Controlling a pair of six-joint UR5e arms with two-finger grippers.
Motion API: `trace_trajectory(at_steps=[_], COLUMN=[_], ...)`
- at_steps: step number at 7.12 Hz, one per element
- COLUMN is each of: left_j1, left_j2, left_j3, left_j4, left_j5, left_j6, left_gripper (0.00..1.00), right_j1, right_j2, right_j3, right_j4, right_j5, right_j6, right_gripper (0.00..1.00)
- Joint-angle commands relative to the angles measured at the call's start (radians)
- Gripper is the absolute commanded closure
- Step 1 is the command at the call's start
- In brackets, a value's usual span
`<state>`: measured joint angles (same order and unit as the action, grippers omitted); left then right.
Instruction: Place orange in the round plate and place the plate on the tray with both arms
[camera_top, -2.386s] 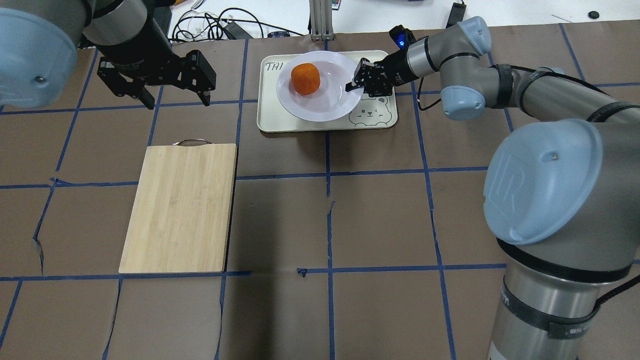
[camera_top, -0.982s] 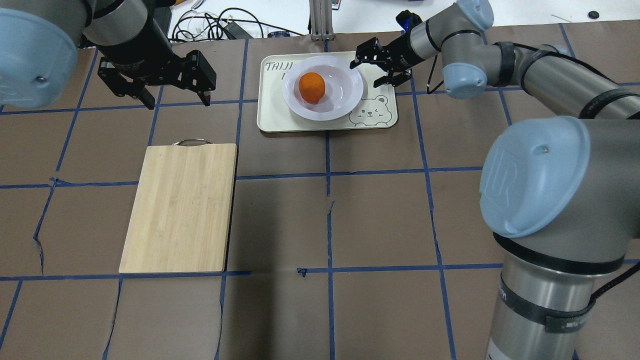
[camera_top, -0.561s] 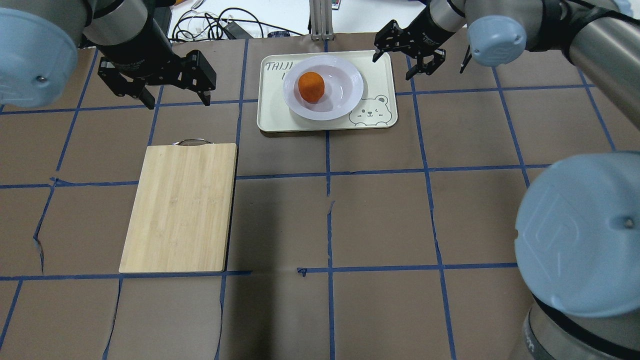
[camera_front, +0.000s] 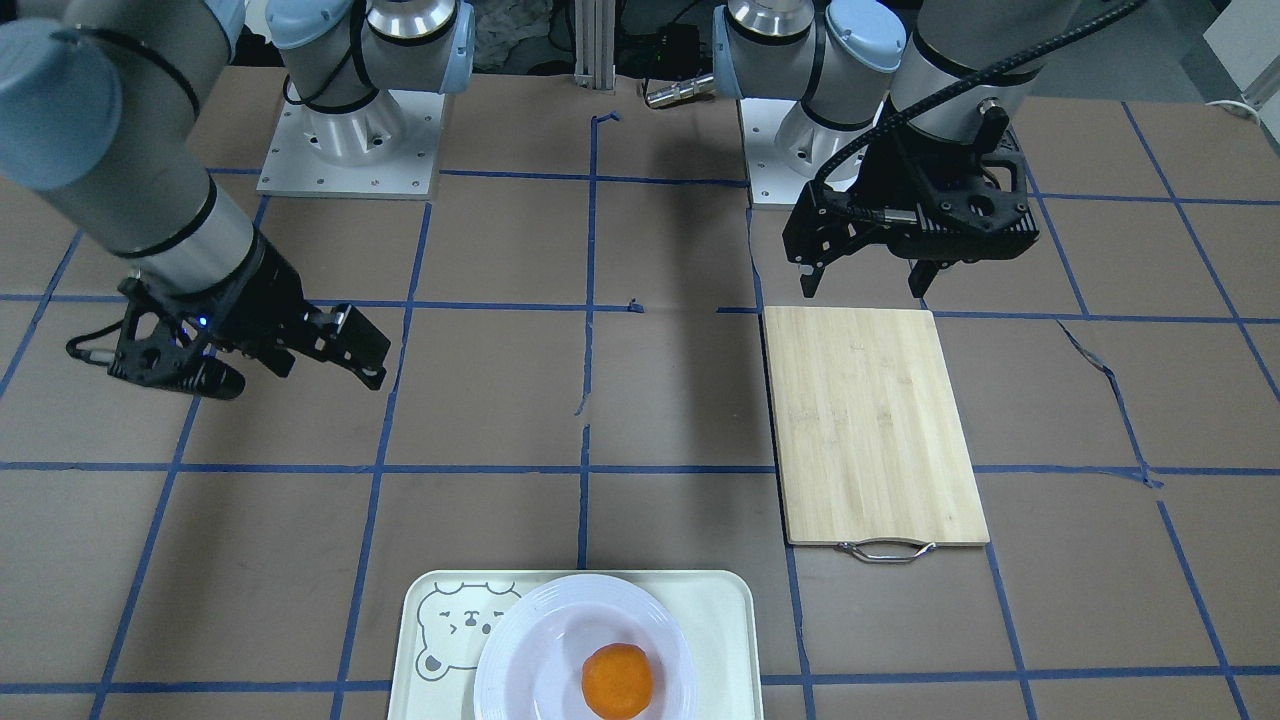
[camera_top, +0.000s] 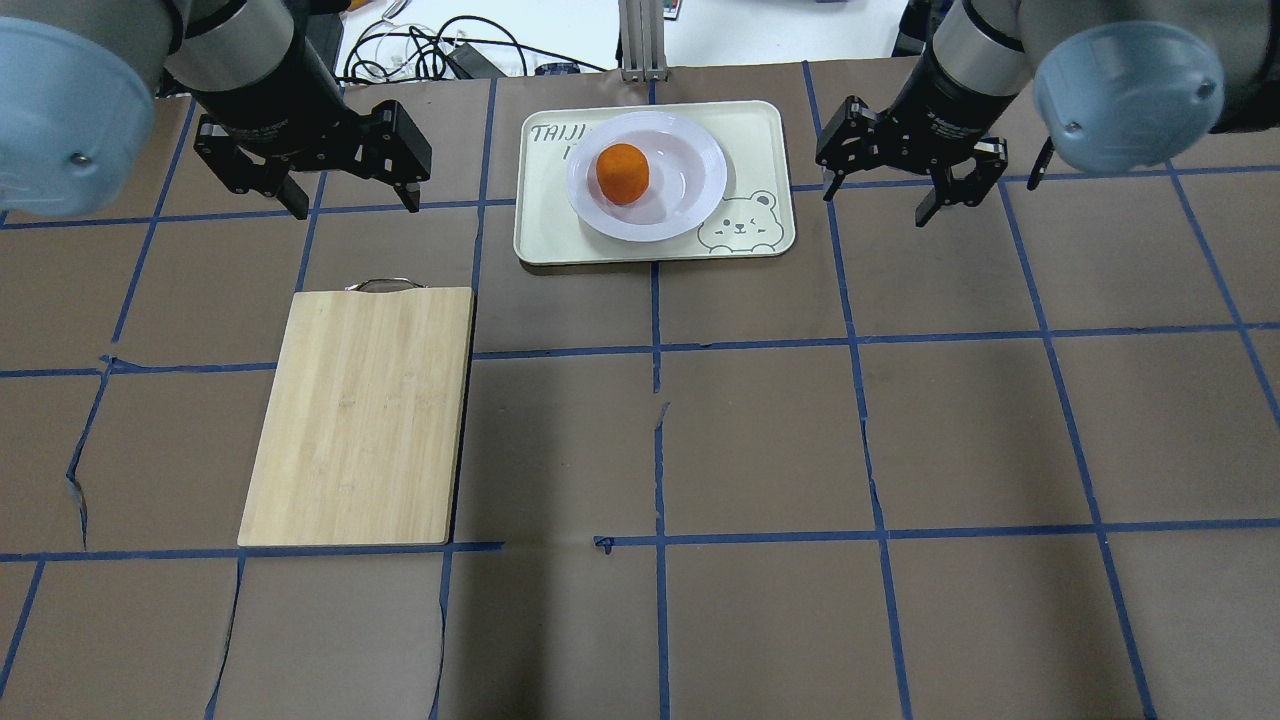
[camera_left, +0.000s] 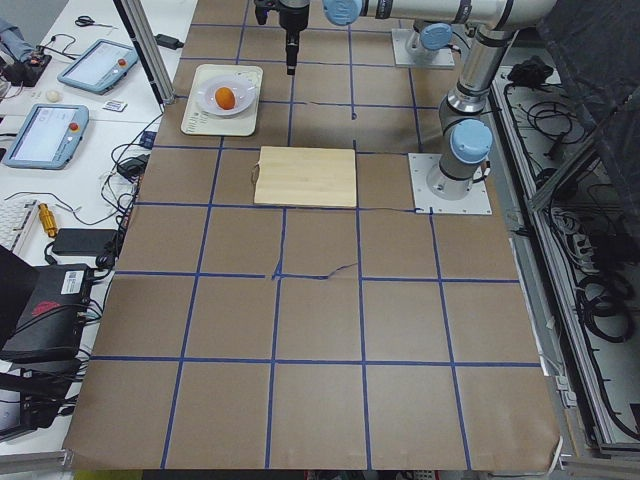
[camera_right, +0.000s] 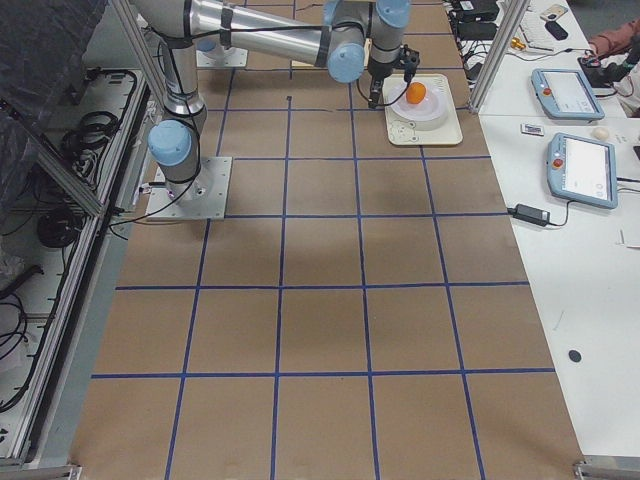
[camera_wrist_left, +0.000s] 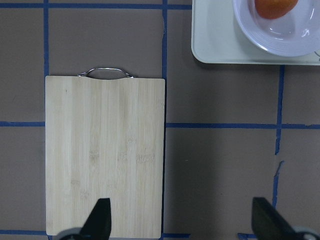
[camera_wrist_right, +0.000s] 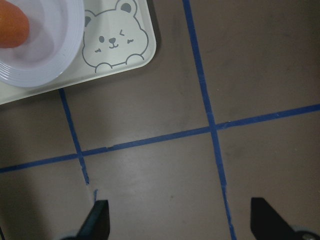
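The orange (camera_top: 622, 173) lies in the white round plate (camera_top: 680, 190), a little left of its centre. The plate rests flat on the cream tray (camera_top: 540, 230) at the table's far edge, beside the bear face. My right gripper (camera_top: 875, 207) hangs open above bare table just right of the tray, touching nothing. In the right wrist view the tray's bear corner (camera_wrist_right: 135, 55) and the plate (camera_wrist_right: 45, 55) sit at the top left. My left gripper (camera_top: 355, 205) hangs open left of the tray, above the table beyond the cutting board, and holds nothing.
A bamboo cutting board (camera_top: 360, 415) with a metal handle lies left of centre, its handle toward the tray. Cables and an aluminium post (camera_top: 640, 40) stand behind the tray at the far edge. Brown paper with blue tape lines covers the table.
My right gripper let go of the plate's right rim, opened, rose and swung right, off the tray. The plate settled flat on the tray. The left arm has not moved.
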<state>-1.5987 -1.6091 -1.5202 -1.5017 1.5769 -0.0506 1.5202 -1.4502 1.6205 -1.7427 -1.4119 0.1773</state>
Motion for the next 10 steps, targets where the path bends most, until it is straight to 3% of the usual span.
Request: trace_trajectory(at_steps=[1,4,6,10], left_j1=[-0.001,-0.001,0.0,0.0], left_j2=[0.0,0.0,0.0,0.0], left_j3=[0.0,0.0,0.0,0.0], left_j4=[0.0,0.0,0.0,0.0], left_j5=[0.0,0.0,0.0,-0.002], left_j6=[0.0,0.0,0.0,0.0], left_gripper=[0.0,0.0,0.0,0.0], right_j1=[0.011,0.049,0.067,0.074], right_j2=[-0.116,-0.151,-0.15,-0.142], right_j3=[0.035,0.009,0.01,0.01], right_j4=[0.121,0.186,0.186,0.184], right_j5=[-0.052,-0.07,-0.139,-0.159], right_j6=[0.002,0.016,0.01,0.013], right_gripper=[0.0,0.0,0.0,0.0])
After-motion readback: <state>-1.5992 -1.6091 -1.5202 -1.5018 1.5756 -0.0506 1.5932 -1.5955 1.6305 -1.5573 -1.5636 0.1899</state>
